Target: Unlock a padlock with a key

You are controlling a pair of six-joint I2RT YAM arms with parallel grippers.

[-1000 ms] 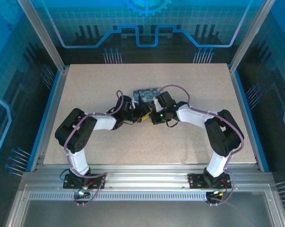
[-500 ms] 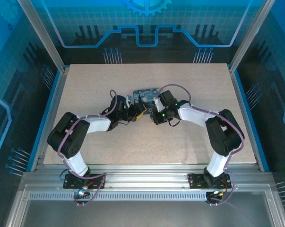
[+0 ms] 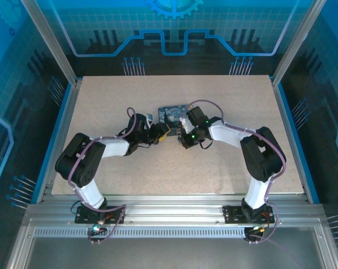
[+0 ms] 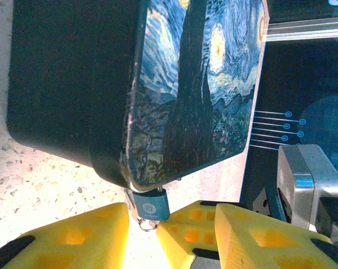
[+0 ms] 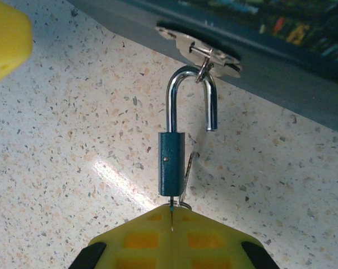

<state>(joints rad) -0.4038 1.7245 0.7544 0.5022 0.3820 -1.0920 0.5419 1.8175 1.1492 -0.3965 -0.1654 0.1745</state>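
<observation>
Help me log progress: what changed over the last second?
The left arm swung its elbow out to the left, drawing the left claw slightly left, away from the right claw. Whether anything was gripped or released is too small to tell. The right arm and the painted tin stayed about where they were.
</observation>
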